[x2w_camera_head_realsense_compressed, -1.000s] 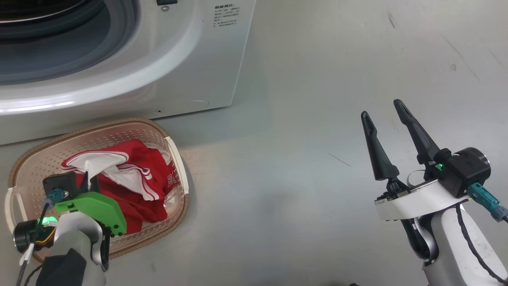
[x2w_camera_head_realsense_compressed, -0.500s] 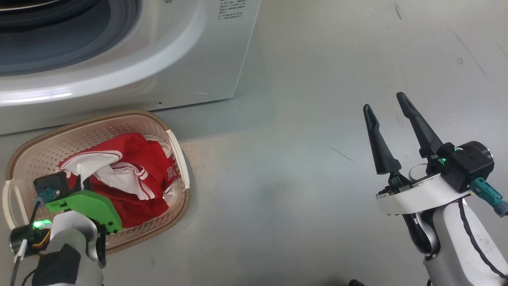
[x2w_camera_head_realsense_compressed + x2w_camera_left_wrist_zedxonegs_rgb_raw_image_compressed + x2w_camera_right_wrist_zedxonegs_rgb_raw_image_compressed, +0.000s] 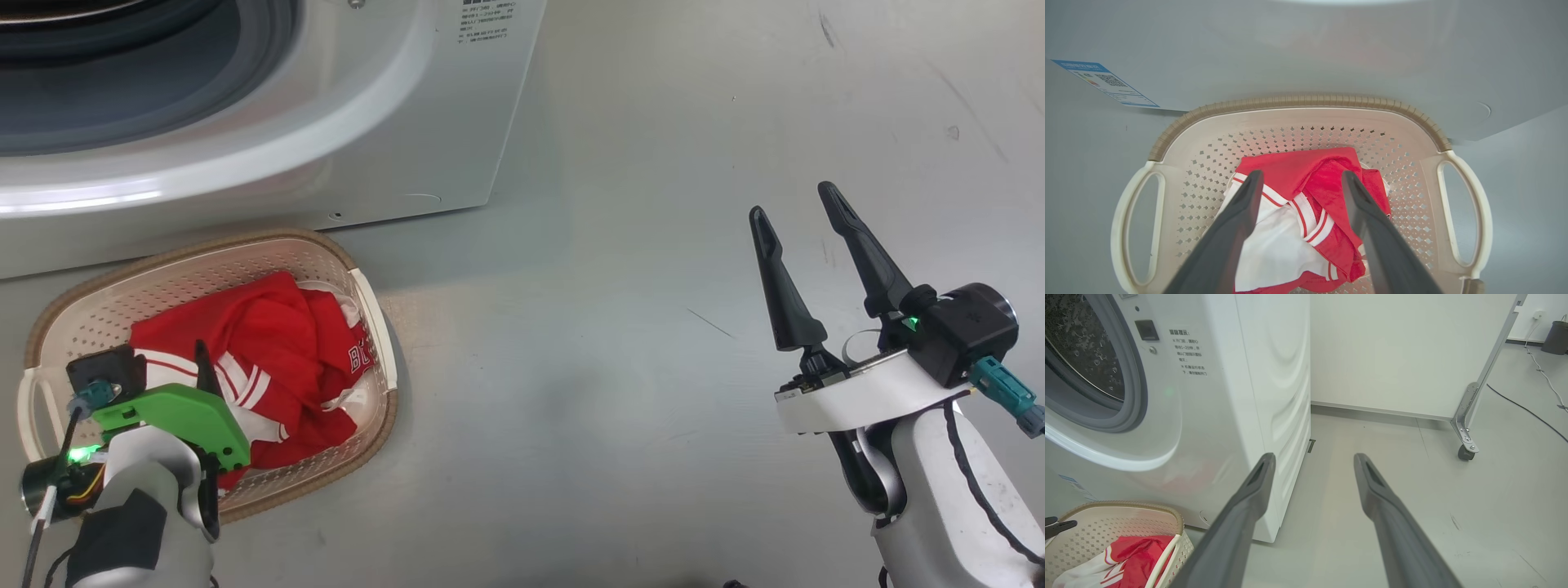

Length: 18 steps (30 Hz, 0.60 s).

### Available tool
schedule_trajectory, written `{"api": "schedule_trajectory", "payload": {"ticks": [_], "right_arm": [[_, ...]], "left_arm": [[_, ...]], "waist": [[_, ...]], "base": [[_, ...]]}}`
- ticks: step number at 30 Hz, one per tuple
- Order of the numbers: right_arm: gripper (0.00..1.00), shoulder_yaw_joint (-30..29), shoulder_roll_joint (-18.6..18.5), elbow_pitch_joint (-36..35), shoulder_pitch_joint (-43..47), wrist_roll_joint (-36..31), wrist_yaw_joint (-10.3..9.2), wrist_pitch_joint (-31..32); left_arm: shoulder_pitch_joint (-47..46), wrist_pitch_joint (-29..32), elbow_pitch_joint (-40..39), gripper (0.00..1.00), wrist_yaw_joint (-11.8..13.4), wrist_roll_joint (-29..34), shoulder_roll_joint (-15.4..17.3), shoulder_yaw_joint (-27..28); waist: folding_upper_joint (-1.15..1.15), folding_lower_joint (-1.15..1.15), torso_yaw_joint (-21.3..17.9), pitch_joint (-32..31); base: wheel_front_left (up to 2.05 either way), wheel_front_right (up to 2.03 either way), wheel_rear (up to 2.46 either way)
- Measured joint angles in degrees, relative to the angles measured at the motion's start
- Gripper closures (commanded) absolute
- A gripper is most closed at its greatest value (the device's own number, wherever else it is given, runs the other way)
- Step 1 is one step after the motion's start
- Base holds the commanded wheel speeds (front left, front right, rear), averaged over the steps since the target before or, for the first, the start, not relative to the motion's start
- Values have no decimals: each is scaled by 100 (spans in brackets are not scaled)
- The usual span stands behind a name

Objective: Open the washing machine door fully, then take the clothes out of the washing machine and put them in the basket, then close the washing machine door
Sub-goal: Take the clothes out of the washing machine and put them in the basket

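Since a second ago the left gripper [image 3: 1301, 175] has let go: its fingers, then pinched on a white sleeve held up above the heap, now stand apart with nothing clamped between them, and the clothes [image 3: 1290, 165] have dropped and lie flatter in the basket [image 3: 204, 253]. They rest on the basket's floor, from its middle towards the end with the right-hand handle, red cloth on top with a white sleeve and striped trim showing at the near wall. In the left wrist view the two dark fingers straddle the heap from above, one over the white sleeve and one over the red folds; whether the tips touch the fabric cannot be told. The basket stands on the floor [image 3: 612, 327] just before the front of the washing machine [image 3: 392, 122], below its round opening and close to the front's lower right corner; a blue label sticker [image 3: 1106, 81] shows on the front's lower part beyond the basket's rim. The right gripper [image 3: 790, 201] hangs over bare floor well apart from the basket, off beyond the machine's right corner, its fingers spread wide and holding nothing.
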Motion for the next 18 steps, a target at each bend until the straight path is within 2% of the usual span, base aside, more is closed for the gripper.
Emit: {"api": "schedule_trajectory", "payload": {"ticks": [10,18], "right_arm": [[0,-4,26,107,0,0,-1,0],[0,-48,85,215,6,0,-1,0]], "left_arm": [[-29,-185,96,0,-66,1,-38,-76],[-31,-292,-11,0,-269,1,-96,-109]], "waist": [[0,0,70,-255],[0,0,143,-616]], "base": [[0,0,0],[0,0,0]]}}
